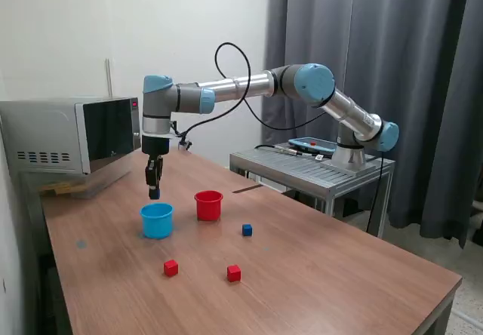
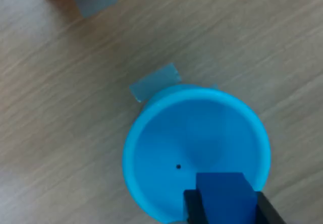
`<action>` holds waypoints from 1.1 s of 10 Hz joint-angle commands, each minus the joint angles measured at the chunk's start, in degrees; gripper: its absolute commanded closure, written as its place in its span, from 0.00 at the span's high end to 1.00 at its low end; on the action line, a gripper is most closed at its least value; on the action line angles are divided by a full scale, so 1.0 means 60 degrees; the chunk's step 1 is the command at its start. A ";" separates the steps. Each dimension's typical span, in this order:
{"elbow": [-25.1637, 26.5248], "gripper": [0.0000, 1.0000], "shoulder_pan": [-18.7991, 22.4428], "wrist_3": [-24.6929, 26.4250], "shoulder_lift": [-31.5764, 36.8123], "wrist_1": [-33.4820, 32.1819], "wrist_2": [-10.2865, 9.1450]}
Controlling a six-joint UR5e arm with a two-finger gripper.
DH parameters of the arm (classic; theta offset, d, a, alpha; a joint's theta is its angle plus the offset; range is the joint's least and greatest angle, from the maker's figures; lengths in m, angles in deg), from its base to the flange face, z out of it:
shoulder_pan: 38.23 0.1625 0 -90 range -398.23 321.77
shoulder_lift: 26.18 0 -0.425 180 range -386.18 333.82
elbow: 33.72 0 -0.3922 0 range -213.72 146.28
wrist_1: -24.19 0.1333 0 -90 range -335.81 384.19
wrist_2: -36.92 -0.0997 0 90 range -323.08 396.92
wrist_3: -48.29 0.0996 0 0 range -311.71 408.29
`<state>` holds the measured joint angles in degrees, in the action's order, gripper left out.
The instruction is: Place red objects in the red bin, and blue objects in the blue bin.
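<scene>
Gripper [image 1: 154, 192] clamped on a blue cube [image 2: 226, 198], poised over the blue cup [image 1: 157, 219] beside the red cup [image 1: 209, 205]; second blue cube [image 1: 247, 230], two red cubes [image 1: 171, 268] [image 1: 234, 273] on open worktop [image 1: 339, 275].

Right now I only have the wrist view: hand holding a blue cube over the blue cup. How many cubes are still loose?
Observer: Three. Two red cubes and one blue cube lie on the table, all nearer the exterior camera than the cups.
Operator: Is the hand down inside the cup?
Observer: No. The hand hangs above the blue cup, and the held cube sits just over the rim.
Operator: Where is the red cup?
Observer: The red cup stands upright at the exterior view's right of the blue cup, not touching it.
</scene>
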<state>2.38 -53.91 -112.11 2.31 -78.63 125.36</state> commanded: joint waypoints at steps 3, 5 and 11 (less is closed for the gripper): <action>0.0327 0.00 0.0021 -0.0014 -0.0017 0.0071 -0.0163; 0.0371 0.00 0.0021 -0.0015 -0.0031 0.0071 -0.0164; 0.0459 1.00 0.0021 -0.0029 -0.0031 0.0041 -0.0150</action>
<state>5.08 -53.79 -112.24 2.12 -78.42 124.46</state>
